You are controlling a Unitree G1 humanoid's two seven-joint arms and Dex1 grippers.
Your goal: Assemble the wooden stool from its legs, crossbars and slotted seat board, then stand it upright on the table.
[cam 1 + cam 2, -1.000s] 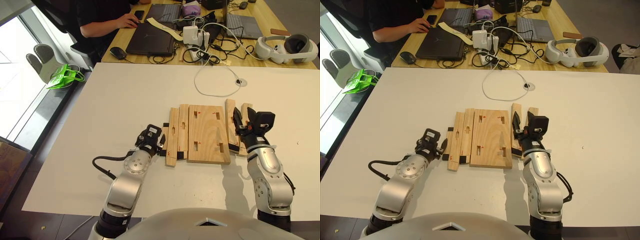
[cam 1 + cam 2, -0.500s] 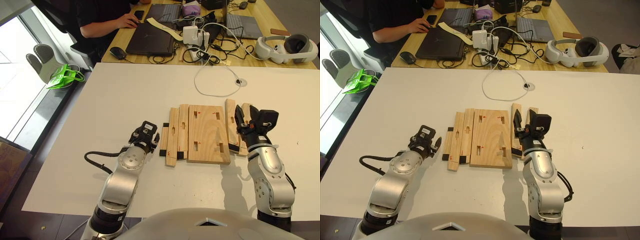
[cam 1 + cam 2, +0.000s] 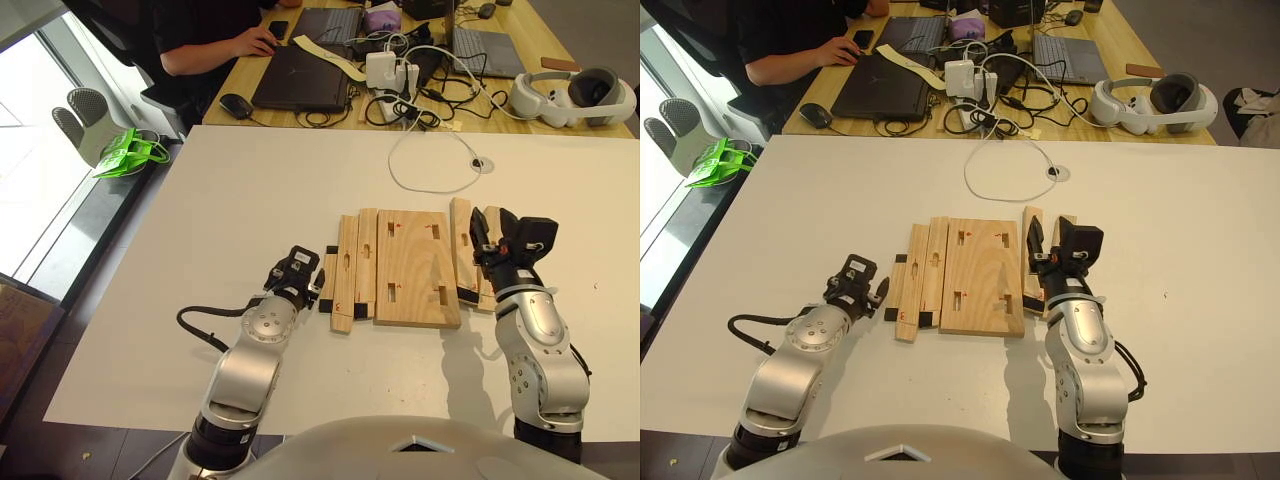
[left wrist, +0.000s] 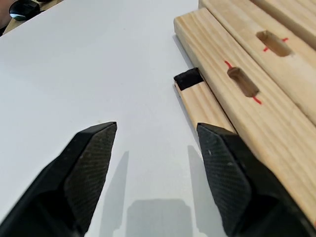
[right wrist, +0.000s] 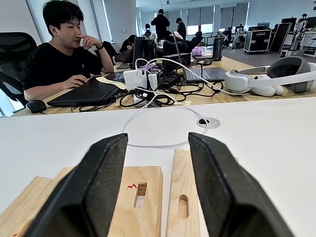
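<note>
A wide white table (image 3: 250,180) carries the work, with a cluttered wooden desk (image 3: 490,112) behind it and a loose white cable (image 3: 430,165) lying on the table's far part. As far as I can judge, assembly has hardly begun. Every part lies flat and nothing is slotted together. The slotted seat board (image 3: 415,265) sits in the middle, one pair of legs (image 3: 355,265) is pressed against its left edge, and another pair of legs (image 3: 462,225) lies along its right edge. All the joining, and standing the stool up, is left to do.

The left gripper (image 4: 158,133) is low over the table just left of the left-hand legs, its fingers spread and holding nothing. A short crossbar (image 4: 205,106) with a dark end lies alongside the outer leg, just ahead of the gripper and close to one finger (not quite between the two). The right gripper (image 3: 490,237) hovers over the right-hand legs, partly open and also empty, with the near ends of those legs below it.
</note>
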